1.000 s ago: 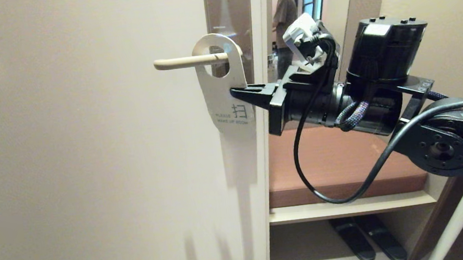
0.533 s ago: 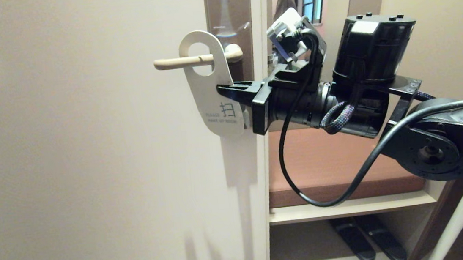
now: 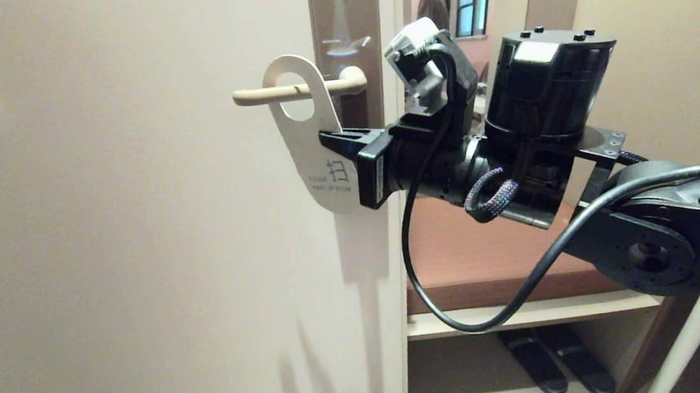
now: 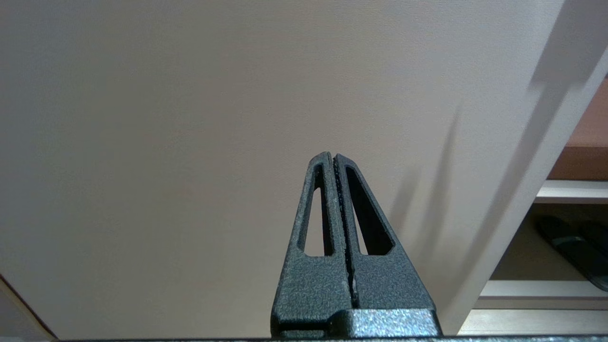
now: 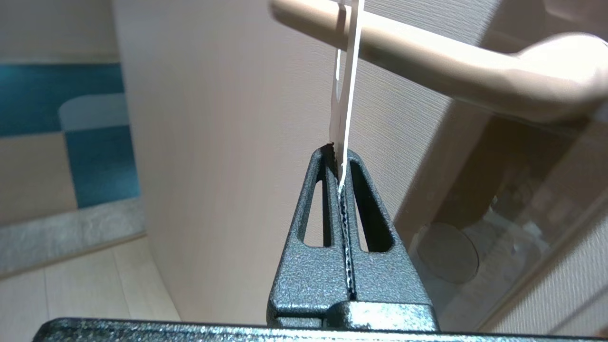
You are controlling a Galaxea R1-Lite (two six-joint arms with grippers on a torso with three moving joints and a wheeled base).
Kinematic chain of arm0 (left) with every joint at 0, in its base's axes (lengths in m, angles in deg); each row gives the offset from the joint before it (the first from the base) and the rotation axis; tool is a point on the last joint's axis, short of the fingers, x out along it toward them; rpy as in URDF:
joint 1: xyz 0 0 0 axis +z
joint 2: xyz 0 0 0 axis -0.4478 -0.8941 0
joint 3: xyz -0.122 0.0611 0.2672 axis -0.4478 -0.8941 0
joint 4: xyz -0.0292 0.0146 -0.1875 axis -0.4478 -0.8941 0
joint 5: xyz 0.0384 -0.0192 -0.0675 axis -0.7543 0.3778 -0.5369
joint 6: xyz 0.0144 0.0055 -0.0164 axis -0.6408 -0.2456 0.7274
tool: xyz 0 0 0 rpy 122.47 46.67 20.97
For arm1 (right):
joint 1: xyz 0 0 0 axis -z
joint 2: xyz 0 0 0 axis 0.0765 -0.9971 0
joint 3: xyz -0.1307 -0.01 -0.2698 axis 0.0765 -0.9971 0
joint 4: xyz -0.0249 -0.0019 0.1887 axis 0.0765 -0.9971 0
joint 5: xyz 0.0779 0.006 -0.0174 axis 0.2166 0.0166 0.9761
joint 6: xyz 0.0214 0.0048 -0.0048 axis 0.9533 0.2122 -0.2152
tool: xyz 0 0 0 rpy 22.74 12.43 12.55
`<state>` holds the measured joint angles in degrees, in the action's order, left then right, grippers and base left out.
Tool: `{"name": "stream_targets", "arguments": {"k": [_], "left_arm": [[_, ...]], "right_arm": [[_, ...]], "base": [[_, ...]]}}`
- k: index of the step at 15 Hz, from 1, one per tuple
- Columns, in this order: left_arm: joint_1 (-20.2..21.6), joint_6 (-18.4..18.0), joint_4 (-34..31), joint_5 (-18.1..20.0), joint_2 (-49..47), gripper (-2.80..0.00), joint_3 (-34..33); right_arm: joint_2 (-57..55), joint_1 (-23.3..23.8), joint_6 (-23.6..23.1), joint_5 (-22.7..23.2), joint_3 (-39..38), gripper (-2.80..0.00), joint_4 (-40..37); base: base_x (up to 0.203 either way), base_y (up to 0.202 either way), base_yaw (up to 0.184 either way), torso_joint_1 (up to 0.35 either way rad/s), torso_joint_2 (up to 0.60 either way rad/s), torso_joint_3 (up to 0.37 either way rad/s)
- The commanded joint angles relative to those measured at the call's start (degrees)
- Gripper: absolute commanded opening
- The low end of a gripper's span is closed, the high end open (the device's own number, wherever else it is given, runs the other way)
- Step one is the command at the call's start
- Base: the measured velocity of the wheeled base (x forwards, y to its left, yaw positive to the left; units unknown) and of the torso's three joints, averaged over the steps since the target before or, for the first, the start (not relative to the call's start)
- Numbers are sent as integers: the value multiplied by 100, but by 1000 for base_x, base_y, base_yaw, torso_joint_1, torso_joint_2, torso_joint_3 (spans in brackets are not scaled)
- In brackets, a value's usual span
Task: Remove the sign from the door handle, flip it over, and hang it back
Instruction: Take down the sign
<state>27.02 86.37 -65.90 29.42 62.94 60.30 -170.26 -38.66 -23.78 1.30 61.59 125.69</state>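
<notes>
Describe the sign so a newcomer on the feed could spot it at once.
Start at the cream door and find the door handle near its right edge. The sign hangs there, the lever through its hole, pinched at one edge by the right gripper. It is the only flat white tag, printed with grey lettering.

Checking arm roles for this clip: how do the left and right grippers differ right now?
The right gripper is shut on the sign, pinching its edge while the sign's hole is around the door handle; the left gripper is shut on nothing. The right gripper works at handle level beside the door's edge, while the left gripper points at the bare door, away from the sign. Both share the same black, slotted fingers, closed together.
</notes>
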Motion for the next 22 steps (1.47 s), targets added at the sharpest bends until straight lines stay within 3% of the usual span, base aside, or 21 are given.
{"name": "stream_targets", "arguments": {"k": [1, 8, 22], "left_arm": [[2, 4, 0, -4, 0, -280, 0], [2, 4, 0, -4, 0, -280, 0], [2, 4, 0, -4, 0, -280, 0]], "right_arm": [[-9, -38, 55, -65, -6, -280, 32], [145, -252, 735, -550, 3, -280, 38], [45, -769, 791, -2165, -92, -280, 74]], "base": [[0, 0, 0, 0, 0, 0], [0, 0, 0, 0, 0, 0], [0, 0, 0, 0, 0, 0]]}}
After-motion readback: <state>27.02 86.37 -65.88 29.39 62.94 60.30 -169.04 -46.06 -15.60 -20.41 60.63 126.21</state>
